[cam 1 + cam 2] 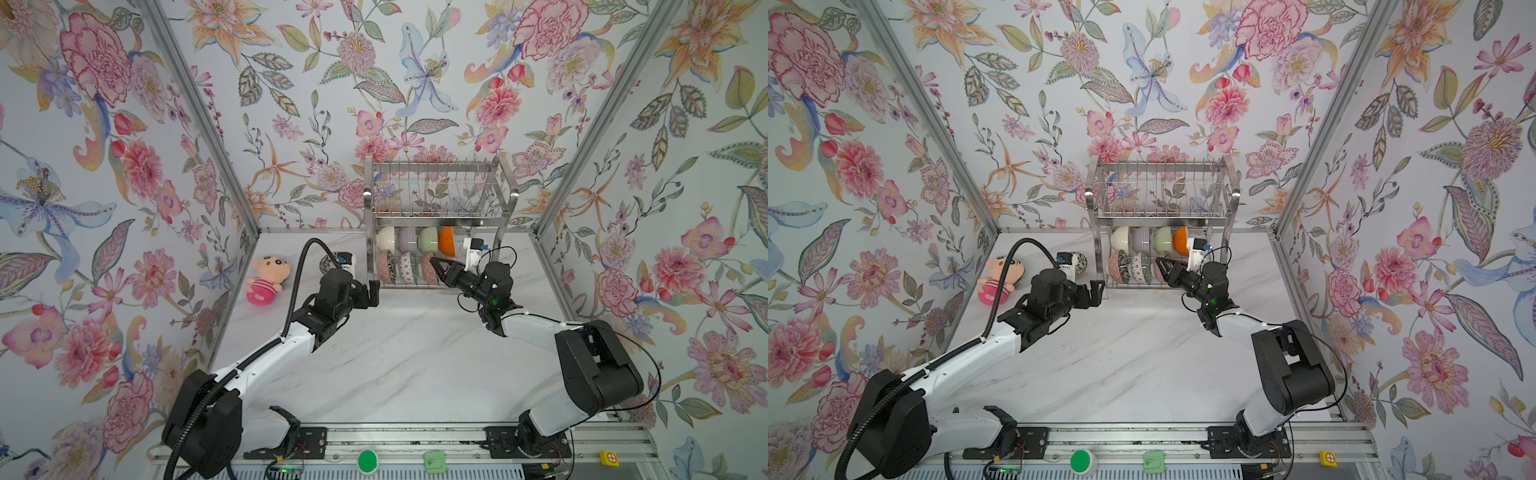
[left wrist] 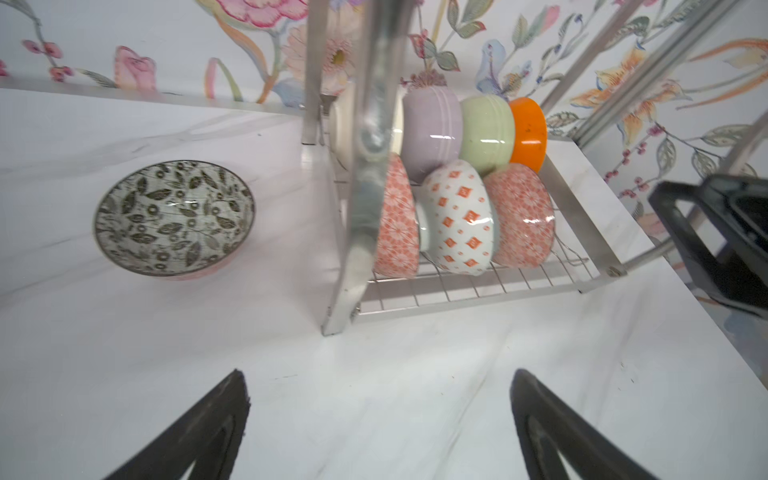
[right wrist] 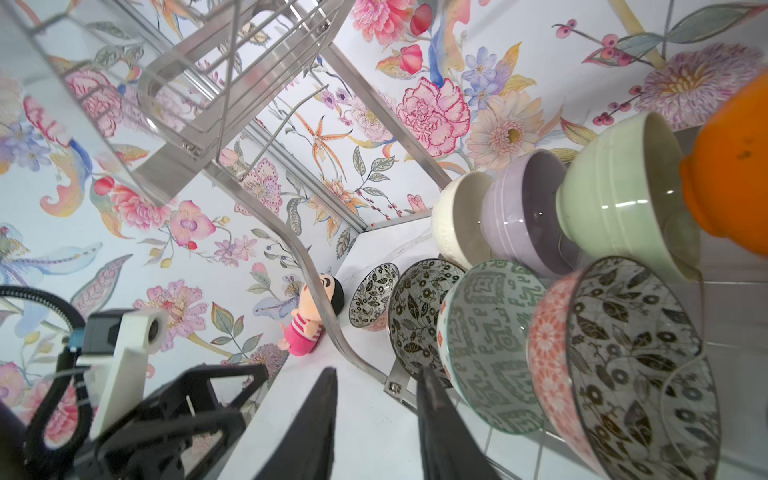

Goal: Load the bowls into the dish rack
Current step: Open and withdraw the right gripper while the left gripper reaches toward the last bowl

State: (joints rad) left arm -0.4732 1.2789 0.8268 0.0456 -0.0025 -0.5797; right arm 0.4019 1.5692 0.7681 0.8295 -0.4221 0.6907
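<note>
Bowl (image 2: 174,216) beside dish rack (image 2: 478,286) shows whole from left wrist only; left gripper (image 2: 379,374), right gripper (image 3: 377,370) gape empty.

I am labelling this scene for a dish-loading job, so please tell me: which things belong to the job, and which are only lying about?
Belonging to the job: dish rack; four plain bowls in its lower tier, back row; three patterned bowls in the front row; leaf-patterned bowl on the table beside the rack.

Only lying about: pink plush doll; green button.
</note>
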